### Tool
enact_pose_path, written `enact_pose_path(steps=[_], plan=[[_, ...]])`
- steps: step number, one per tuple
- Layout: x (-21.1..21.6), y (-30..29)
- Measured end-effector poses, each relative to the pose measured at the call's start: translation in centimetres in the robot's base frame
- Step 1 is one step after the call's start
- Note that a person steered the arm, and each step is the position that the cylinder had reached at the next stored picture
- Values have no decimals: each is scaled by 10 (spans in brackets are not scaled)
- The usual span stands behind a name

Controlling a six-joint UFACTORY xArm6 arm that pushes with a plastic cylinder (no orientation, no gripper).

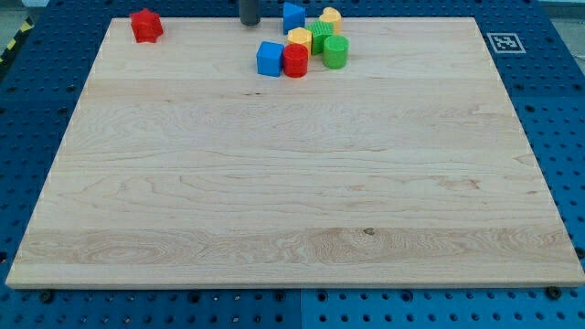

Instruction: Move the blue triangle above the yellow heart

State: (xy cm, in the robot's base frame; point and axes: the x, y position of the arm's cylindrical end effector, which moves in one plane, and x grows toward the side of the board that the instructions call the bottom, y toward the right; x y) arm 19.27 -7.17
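Note:
The blue triangle [292, 15] lies at the view's top edge, at the top left of a tight cluster of blocks. A rounded yellow block [330, 17], probably the yellow heart, lies just right of it at the same height. A second, angular yellow block [299, 38] sits just below the blue triangle. My tip [249, 25] stands on the board to the left of the blue triangle, a short gap away and touching no block. Only the rod's lower end shows.
The cluster also holds a green star-like block [320, 37], a green cylinder [335, 51], a red cylinder [294, 60] and a blue cube [270, 58]. A red block [145, 25] lies alone at the top left. The wooden board [292, 183] rests on a blue pegboard.

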Motion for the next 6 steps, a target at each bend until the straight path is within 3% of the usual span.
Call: enact_pose_path(steps=[6], plan=[[1,107]])
